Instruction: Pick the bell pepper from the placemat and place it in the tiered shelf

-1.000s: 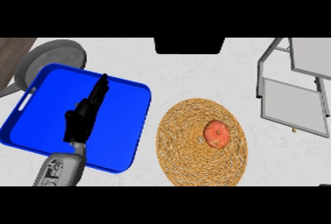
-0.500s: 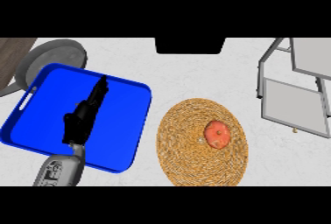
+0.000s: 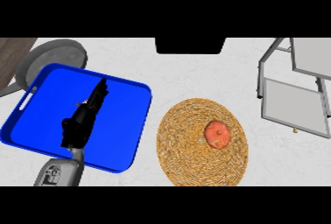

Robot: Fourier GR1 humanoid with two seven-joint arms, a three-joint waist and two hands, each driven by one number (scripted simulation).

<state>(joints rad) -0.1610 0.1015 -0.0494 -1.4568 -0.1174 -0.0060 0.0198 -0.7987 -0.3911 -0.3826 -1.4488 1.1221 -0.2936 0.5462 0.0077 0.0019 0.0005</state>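
An orange-red bell pepper [image 3: 218, 134] lies on the round woven placemat [image 3: 187, 148] at the lower middle of the counter. The grey metal tiered shelf [image 3: 294, 89] stands at the right edge, its flat tiers bare. My left hand [image 3: 82, 117] hovers over the blue tray at the left, far from the pepper, fingers straight and pointing away from me, holding nothing. My right hand does not show in this view.
A blue tray [image 3: 126, 131] with handle slots lies left of the placemat. Behind it sits a grey round pan [image 3: 55, 54] beside a dark wooden surface [image 3: 9, 52]. A black block [image 3: 191, 45] is at the counter's far edge.
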